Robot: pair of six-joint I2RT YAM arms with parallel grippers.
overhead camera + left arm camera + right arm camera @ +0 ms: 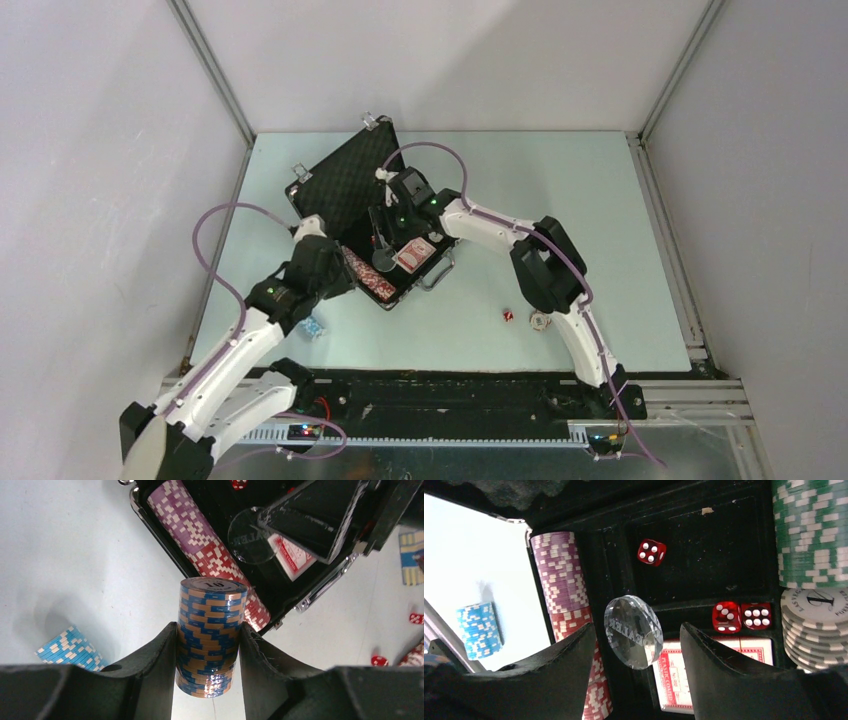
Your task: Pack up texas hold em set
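The black case (pixel 345 180) lies open at the table's back left, its foam-lined lid up. My left gripper (pixel 209 630) is shut on a stack of blue-and-tan chips (pixel 210 610), just outside the case's near corner. In the case lie a purple-and-red chip row (pixel 559 575), green chips (pixel 811 530), grey-white chips (pixel 814 625), three red dice (pixel 651 551) and a red card deck (pixel 671 675). My right gripper (pixel 636 630) hangs open over the case. A clear dealer button (pixel 633 632) sits tilted between its fingertips, with a gap on each side.
A light-blue chip stack (pixel 315 327) lies on the table beside my left arm. A red die (pixel 508 315) and a red-and-white chip (pixel 540 322) stack lie right of the case. The case's silver handle (pixel 440 272) faces the front.
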